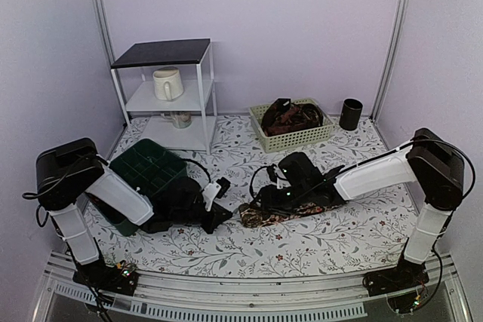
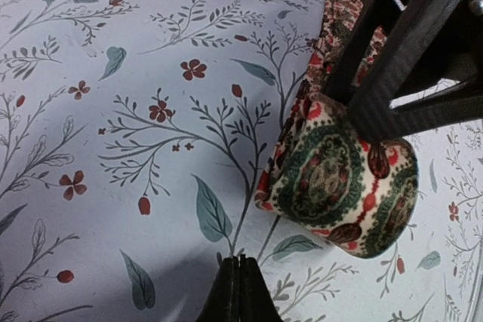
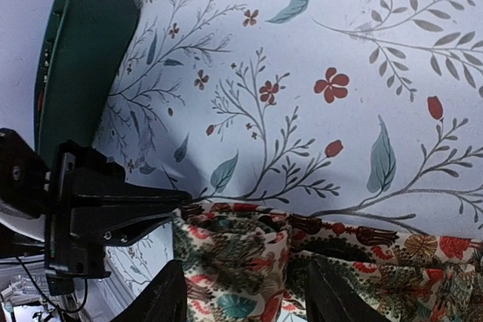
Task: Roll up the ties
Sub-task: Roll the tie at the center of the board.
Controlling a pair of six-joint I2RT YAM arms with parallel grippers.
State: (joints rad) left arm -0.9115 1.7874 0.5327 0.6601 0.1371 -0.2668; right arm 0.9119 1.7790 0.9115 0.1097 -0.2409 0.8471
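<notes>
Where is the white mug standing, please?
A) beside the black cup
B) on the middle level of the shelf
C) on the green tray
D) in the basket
B: the mug stands on the middle level of the shelf, below its dark top.

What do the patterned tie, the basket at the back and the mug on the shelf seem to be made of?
Tie: probably woven fabric, matte; it bends softly into a coil.
Basket: likely pale plastic; its walls show a regular lattice.
Mug: seemingly glazed ceramic; cream, smooth, thick-walled.
</notes>
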